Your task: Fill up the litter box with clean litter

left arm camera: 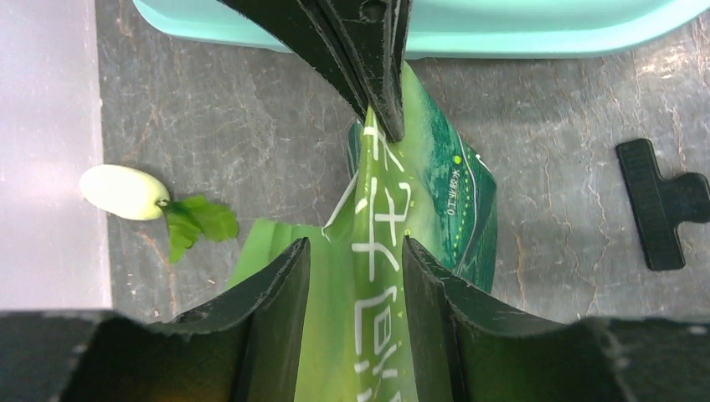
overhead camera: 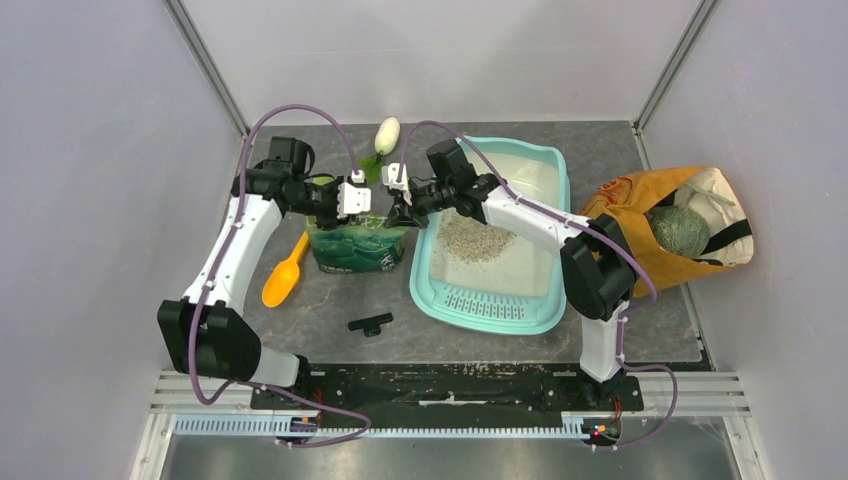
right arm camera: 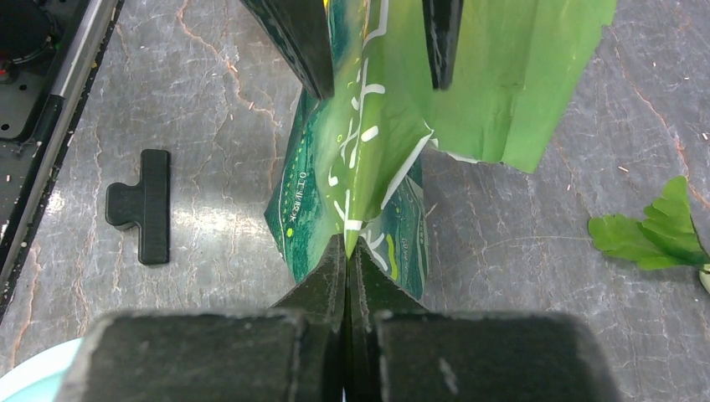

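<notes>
The teal litter box [overhead camera: 548,160] sits right of centre, with a pile of beige litter [overhead camera: 472,238] in its white basin. Its rim shows in the left wrist view [left arm camera: 544,38]. A green printed pouch [overhead camera: 357,247] stands upright just left of the box. My right gripper [right arm camera: 346,243] is shut on the pouch's folded top edge [right arm camera: 368,126]. My left gripper [left arm camera: 354,247] is open, its two fingers straddling the pouch's top [left arm camera: 368,276] with a gap on each side. In the top view the two grippers, left [overhead camera: 378,205] and right [overhead camera: 400,208], meet over the pouch.
An orange scoop [overhead camera: 285,280] lies left of the pouch. A black clip [overhead camera: 370,323] lies in front of it. A white vegetable toy with green leaves [overhead camera: 387,135] lies behind. An orange cloth bag [overhead camera: 680,220] stands right of the box.
</notes>
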Available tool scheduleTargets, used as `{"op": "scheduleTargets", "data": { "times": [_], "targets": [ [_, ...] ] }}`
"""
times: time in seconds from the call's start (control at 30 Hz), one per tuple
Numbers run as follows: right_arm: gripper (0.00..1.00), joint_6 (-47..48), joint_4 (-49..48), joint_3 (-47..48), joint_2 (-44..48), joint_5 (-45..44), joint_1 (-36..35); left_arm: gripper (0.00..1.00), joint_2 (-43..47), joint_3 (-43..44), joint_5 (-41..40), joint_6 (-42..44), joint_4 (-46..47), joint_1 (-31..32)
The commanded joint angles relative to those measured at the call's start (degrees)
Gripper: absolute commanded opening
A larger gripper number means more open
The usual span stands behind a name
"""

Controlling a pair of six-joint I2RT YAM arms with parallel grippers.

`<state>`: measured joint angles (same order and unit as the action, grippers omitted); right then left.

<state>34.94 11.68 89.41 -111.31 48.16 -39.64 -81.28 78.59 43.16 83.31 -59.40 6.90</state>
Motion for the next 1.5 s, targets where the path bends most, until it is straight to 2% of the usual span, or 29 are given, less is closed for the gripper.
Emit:
{"op": "scheduleTargets", "data": {
  "times": [0.0, 0.03, 0.07, 0.17, 0.2, 0.23, 0.27, 0.3, 0.37, 0.43, 0.53, 0.63, 0.73, 0.87, 0.9, 0.97, 1.03, 1.13, 1.23, 1.3, 1.33, 1.47],
  "targets": [
    [0.00, -0.9, -0.8, 2.3, 0.6, 1.6, 0.0, 0.51, -1.9, -3.6, 2.8, -6.9, 8.8, 0.2],
    [0.00, -1.0, -0.9, 2.2, 0.7, 1.6, 0.0, 0.49, -2.4, -4.2, 2.0, -6.9, 9.4, 0.2],
    [0.00, -0.9, -0.4, 2.1, 0.9, 1.4, 0.0, 0.43, -2.8, -4.5, 1.1, -6.7, 9.2, 0.2],
    [0.00, 0.6, 1.7, 1.5, 1.7, 0.8, 0.7, 0.16, -3.8, -4.1, -1.2, -2.4, 4.5, -1.0],
    [0.00, 1.1, 2.8, 1.4, 1.8, 0.7, 1.3, 0.11, -3.8, -3.9, -1.5, -1.4, 2.9, -2.0],
    [0.02, 1.5, 4.2, 1.5, 1.9, 0.6, 1.8, 0.09, -3.9, -3.5, -1.5, -0.6, 1.5, -2.8],
    [0.13, 1.7, 5.5, 1.9, 1.8, 0.6, 2.3, 0.08, -3.9, -3.1, -1.4, 0.6, 0.1, -3.6],
    [0.18, 2.1, 7.3, 2.5, 1.6, 0.5, 2.6, 0.07, -3.9, -2.9, -1.2, 2.2, -1.2, -4.2],
    [0.14, 3.8, 10.7, 3.7, 1.1, 0.4, 2.7, 0.02, -3.3, -3.3, -0.7, 4.0, -2.0, -4.4],
    [0.00, 5.1, 12.0, 4.1, 0.7, 0.4, 2.7, 0.02, -2.9, -3.2, 0.6, 3.7, -1.6, -4.4],
    [0.00, 4.7, 14.6, 6.6, 0.1, -0.5, 2.7, 0.02, -3.1, -1.7, 0.6, 2.0, -1.5, -4.5],
    [0.00, 1.6, 21.1, 13.2, -0.5, -2.9, 2.8, 0.02, -0.7, -0.8, 0.6, 2.4, -1.1, -5.4],
    [0.00, -0.5, 22.8, 14.4, -1.2, -6.3, 2.8, 0.02, 2.8, -4.7, -1.0, 1.5, 3.7, -5.6],
    [0.00, -1.0, 24.9, 13.4, -4.3, -6.1, 2.7, 0.03, 1.4, -9.4, -4.0, 0.8, 5.3, -5.6],
    [0.00, -1.0, 24.7, 13.2, -4.4, -5.9, 2.6, 0.05, 1.1, -9.3, -3.6, -0.9, 5.4, -5.6],
    [0.00, -0.9, 23.9, 12.8, -4.2, -5.9, 2.5, 0.22, 1.1, -8.8, -3.2, -3.5, 5.6, -5.6],
    [0.00, 0.2, 23.5, 12.7, -3.8, -5.9, 2.5, 0.31, 1.5, -8.2, -4.7, -5.8, 6.5, -5.6],
    [0.00, 1.8, 24.1, 12.6, -3.6, -6.1, 2.5, 0.35, 2.0, -6.9, -9.0, -6.8, 6.5, -6.6],
    [0.00, 2.8, 24.2, 12.2, -3.1, -5.9, 2.5, 0.29, 1.7, -4.6, -9.3, -4.0, 2.2, -10.8],
    [0.00, 3.0, 24.3, 12.0, -2.9, -5.8, 2.5, 0.08, 1.5, -4.0, -9.2, -1.4, -0.1, -13.1],
    [0.00, 3.0, 24.3, 12.0, -3.0, -5.8, 2.6, 0.02, 1.5, -4.0, -8.4, -0.8, -0.4, -14.3],
    [0.00, 3.0, 25.3, 12.7, -3.6, -5.6, 2.5, 0.02, 0.3, -3.2, -6.6, 1.8, -2.3, -16.6]
  ]
}}
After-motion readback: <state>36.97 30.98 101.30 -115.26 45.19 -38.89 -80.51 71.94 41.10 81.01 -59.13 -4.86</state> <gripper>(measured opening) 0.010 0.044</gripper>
